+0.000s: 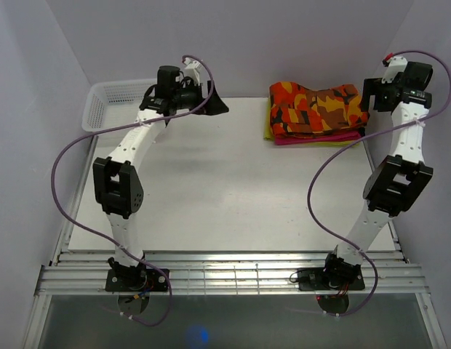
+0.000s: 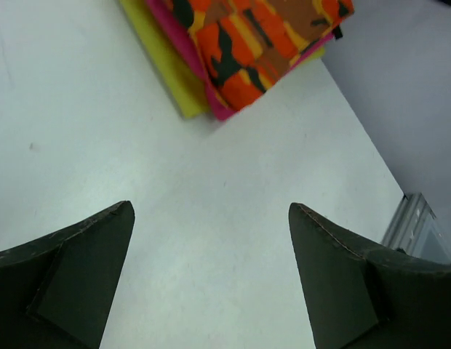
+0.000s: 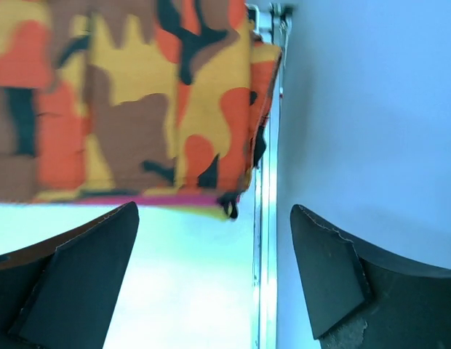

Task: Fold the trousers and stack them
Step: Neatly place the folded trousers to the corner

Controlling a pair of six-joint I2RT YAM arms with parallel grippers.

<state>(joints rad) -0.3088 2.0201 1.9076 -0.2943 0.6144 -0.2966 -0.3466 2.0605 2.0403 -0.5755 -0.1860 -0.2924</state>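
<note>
The camouflage trousers (image 1: pixel 316 107) lie folded at the back right of the table, on top of a magenta cloth (image 1: pixel 316 138) and a yellow cloth (image 1: pixel 269 125). My left gripper (image 1: pixel 214 100) hangs open over the back middle of the table, well left of the stack. In the left wrist view it (image 2: pixel 211 205) has only bare table between its fingers, with the trousers (image 2: pixel 247 36) farther off. My right gripper (image 1: pixel 367 96) is open just right of the stack. In the right wrist view it (image 3: pixel 214 206) holds nothing, and the trousers (image 3: pixel 124 94) lie just beyond the fingertips.
A white mesh basket (image 1: pixel 109 102) stands at the back left corner. White walls close in the table (image 1: pixel 225 189) on three sides, the right wall (image 3: pixel 371 109) close beside my right gripper. A metal rail (image 1: pixel 225 276) runs along the near edge.
</note>
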